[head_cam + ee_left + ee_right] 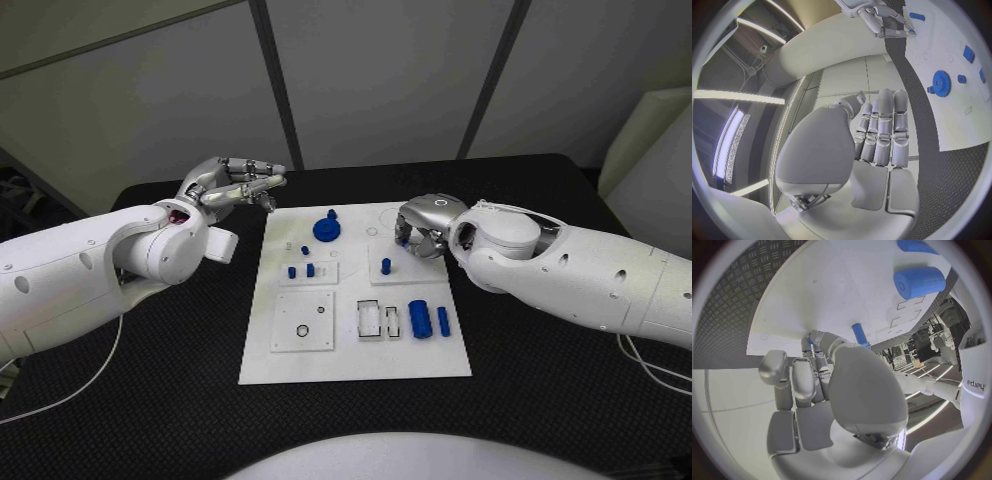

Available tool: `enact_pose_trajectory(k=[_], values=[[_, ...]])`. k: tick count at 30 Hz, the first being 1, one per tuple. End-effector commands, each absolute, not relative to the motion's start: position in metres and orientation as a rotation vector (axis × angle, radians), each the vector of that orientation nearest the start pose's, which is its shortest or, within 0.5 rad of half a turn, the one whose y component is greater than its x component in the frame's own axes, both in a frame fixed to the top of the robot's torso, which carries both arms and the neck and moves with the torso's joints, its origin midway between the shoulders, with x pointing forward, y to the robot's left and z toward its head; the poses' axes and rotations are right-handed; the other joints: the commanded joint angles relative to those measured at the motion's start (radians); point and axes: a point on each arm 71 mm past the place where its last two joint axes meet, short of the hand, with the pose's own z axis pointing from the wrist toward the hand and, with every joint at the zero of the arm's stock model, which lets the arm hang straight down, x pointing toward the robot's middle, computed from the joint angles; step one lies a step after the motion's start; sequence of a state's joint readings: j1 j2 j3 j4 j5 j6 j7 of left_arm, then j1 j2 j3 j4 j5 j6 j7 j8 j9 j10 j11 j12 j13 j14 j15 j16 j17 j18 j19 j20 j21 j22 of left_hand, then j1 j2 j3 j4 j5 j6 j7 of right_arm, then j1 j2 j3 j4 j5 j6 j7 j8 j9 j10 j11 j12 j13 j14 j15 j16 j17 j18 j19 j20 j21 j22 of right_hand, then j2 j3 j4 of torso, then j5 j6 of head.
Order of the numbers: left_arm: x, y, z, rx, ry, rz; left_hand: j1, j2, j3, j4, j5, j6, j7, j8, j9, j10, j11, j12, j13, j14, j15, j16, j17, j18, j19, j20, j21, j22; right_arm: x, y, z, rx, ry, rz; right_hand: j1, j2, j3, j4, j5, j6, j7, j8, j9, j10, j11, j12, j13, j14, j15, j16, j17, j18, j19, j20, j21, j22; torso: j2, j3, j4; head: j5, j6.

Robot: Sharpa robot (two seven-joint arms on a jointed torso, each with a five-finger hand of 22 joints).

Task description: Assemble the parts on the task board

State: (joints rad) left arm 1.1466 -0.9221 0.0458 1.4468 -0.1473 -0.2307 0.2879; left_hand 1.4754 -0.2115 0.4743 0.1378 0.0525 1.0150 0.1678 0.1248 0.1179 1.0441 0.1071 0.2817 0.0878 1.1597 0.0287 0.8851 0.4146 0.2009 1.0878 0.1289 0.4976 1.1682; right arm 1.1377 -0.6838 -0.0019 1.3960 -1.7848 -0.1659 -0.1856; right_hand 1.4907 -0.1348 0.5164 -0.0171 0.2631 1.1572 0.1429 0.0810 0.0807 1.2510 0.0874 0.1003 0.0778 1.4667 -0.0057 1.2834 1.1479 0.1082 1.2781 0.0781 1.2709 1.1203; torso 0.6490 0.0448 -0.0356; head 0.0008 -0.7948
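Observation:
The white task board [361, 352] lies mid-table. A blue gear [327, 231] stands near its far edge and also shows in the left wrist view [940, 81]. Two short blue pegs [302, 270] stand left of centre, and one peg [387, 265] stands right of centre. A thick blue cylinder [420, 318] and a thin rod [443, 321] lie at the right. My left hand [231, 185] hovers off the board's far left corner with straight fingers [882, 132] and holds nothing. My right hand [426, 225] curls down over the far right part and pinches a small blue part [809, 340].
A square plate with a small ring [303, 331] and white rectangular frames [379, 320] sit in the board's near half. Black table [548, 400] surrounds the board. In the right wrist view the thick cylinder [920, 282] and the lone peg [859, 334] lie beyond the fingers.

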Motion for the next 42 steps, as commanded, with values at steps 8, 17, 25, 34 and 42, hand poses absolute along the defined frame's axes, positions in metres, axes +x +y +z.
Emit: enact_pose_trajectory(k=[8,17,25,34,42], values=[[0.501,0.271,-0.180,-1.066,1.461,-1.425,-0.001,0.011,-0.006,-0.001,-0.003,0.006,0.002,0.005,-0.002,-0.001,0.001,0.005,0.001,-0.011,0.000,-0.006,-0.002,-0.018,-0.009,0.001,-0.008,-0.002,0.492,-0.156,-0.203,-0.420,1.590,0.453,-0.003,0.007,0.029,-0.015,0.004,0.010,-0.002,-0.003,-0.001,0.031,-0.020,-0.002,0.008,0.042,-0.009,0.012,0.002,-0.010,0.008,0.001,0.021,0.022,-0.001,-0.0013,0.0000,-0.002,0.000],[0.501,0.272,-0.181,-1.067,1.461,-1.422,-0.001,0.011,-0.008,-0.002,-0.003,0.005,0.003,0.004,-0.002,-0.005,0.002,0.006,0.001,-0.012,0.001,-0.007,-0.004,-0.018,-0.009,0.001,-0.010,-0.003,0.482,-0.159,-0.195,-0.406,1.543,0.486,-0.006,0.003,0.034,-0.020,0.005,0.011,-0.002,-0.004,-0.001,0.032,-0.019,-0.003,0.009,0.042,-0.009,0.014,0.003,-0.011,0.008,0.002,0.026,0.027,-0.001,-0.0017,-0.0006,0.002,0.003],[0.501,0.270,-0.181,-1.067,1.464,-1.427,-0.002,0.012,-0.009,-0.002,-0.003,0.004,0.003,0.004,-0.002,-0.007,0.003,0.006,0.000,-0.013,0.001,-0.008,-0.004,-0.019,-0.010,0.001,-0.011,-0.004,0.460,-0.138,-0.181,-0.397,1.508,0.616,-0.009,0.000,0.038,-0.023,0.004,0.012,-0.002,-0.005,-0.001,0.033,-0.019,-0.005,0.010,0.042,-0.009,0.017,0.006,-0.012,0.012,0.002,0.033,0.036,-0.001,-0.0018,-0.0003,0.015,0.007],[0.502,0.264,-0.181,-1.064,1.470,-1.438,-0.002,0.012,-0.009,-0.002,-0.003,0.004,0.003,0.004,-0.002,-0.007,0.003,0.006,0.000,-0.013,0.001,-0.008,-0.004,-0.019,-0.010,0.001,-0.011,-0.004,0.441,-0.096,-0.175,-0.429,1.514,0.766,-0.013,-0.002,0.038,-0.024,0.003,0.012,-0.001,-0.005,-0.001,0.032,-0.019,-0.006,0.010,0.042,-0.009,0.018,0.005,-0.013,0.011,0.004,0.035,0.038,-0.001,-0.0035,0.0010,0.050,0.001],[0.504,0.256,-0.181,-1.061,1.474,-1.448,-0.002,0.013,-0.011,-0.002,-0.003,0.004,0.003,0.004,-0.003,-0.008,0.003,0.007,0.000,-0.014,0.002,-0.009,-0.005,-0.019,-0.010,0.002,-0.012,-0.005,0.432,-0.060,-0.183,-0.470,1.552,0.857,-0.017,-0.004,0.038,-0.024,0.003,0.011,0.000,-0.006,-0.001,0.031,-0.018,-0.007,0.010,0.042,-0.009,0.018,0.004,-0.013,0.010,0.004,0.035,0.038,-0.001,-0.0038,0.0015,0.087,-0.008]])
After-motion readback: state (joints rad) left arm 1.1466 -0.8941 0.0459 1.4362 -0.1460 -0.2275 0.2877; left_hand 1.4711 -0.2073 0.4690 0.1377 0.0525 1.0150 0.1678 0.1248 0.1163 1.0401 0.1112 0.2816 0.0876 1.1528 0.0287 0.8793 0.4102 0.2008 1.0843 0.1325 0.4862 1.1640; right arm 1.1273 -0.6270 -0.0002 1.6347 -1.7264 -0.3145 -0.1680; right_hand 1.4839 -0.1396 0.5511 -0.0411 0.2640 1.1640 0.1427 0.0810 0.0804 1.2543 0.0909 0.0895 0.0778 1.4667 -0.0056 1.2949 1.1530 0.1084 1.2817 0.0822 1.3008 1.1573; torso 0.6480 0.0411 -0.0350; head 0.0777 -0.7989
